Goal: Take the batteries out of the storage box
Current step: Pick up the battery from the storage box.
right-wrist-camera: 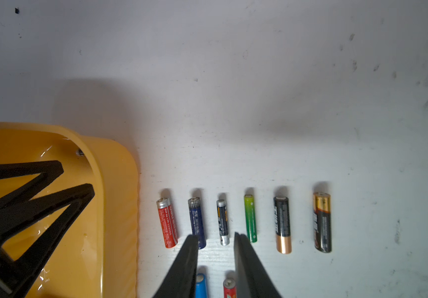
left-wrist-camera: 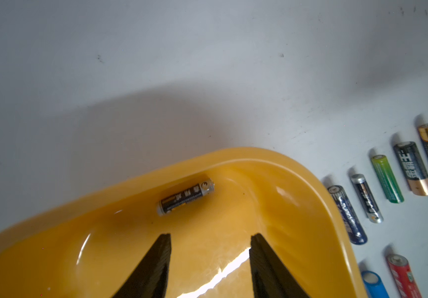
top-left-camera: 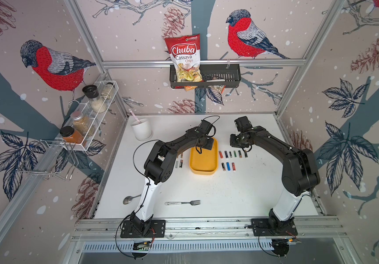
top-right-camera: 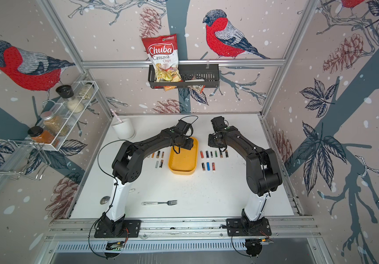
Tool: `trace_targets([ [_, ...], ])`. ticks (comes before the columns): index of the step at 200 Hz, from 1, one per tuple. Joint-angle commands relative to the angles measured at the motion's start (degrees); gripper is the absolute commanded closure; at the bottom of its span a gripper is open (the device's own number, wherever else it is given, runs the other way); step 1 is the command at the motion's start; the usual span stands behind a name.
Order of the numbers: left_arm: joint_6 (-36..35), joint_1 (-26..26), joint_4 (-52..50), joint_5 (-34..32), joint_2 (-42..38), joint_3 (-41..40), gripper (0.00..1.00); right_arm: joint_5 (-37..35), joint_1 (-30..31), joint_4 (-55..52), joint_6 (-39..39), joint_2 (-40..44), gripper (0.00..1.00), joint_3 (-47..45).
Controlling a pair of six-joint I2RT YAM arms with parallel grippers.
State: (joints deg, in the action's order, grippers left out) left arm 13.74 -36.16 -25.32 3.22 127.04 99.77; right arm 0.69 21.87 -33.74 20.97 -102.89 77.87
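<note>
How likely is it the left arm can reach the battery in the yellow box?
Probably yes: the left gripper hangs open over the yellow box, the battery just ahead, nothing between.

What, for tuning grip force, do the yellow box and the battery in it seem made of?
Yellow rounded storage box: likely glossy moulded plastic, from its sharp highlights. Black-and-silver cylindrical battery: probably metal under printed wrap, given bare silvery ends.

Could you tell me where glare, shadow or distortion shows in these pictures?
Left wrist view: a white glare streak across the glossy yellow plastic storage box, yet the black-and-silver battery inside stays sharp. Right wrist view: soft shadows fringe the row of batteries. Both top views: wide-angle splaying of the aluminium frame rails.
</note>
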Motion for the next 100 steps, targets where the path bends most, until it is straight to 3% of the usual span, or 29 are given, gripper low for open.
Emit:
trace_targets([
  [1, -2.52, -0.05, 3.44, -0.7, 0.39, 0.06, 0.46, 0.54, -0.24, -0.63, -0.73, 0.45, 0.69, -0.15],
  [100, -6.53, 0.11, 5.76, 0.23, 3.56, 1.95, 0.47, 0.27, -1.0, -1.42, -0.94, 0.6, 0.69, -0.56],
])
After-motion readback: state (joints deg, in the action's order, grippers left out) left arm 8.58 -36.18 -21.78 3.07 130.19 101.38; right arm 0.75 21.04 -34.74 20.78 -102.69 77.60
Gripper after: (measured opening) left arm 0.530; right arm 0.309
